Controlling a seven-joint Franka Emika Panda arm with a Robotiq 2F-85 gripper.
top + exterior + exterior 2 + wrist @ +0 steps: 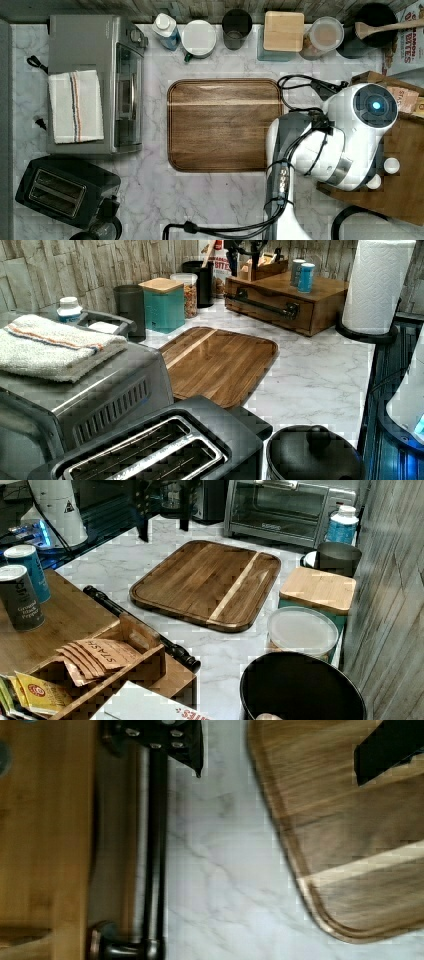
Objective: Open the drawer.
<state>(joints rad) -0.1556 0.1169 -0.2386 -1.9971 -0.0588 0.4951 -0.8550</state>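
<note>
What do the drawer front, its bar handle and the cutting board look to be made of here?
The drawer looks like brown wood with a smooth, satin finish; faint grain shows on its front. Its handle seems to be dark metal, near black, with a dull sheen and a rounded end mount. The cutting board looks like darker oiled wood: lengthwise grain, one pale strip, and a groove along its edge.
</note>
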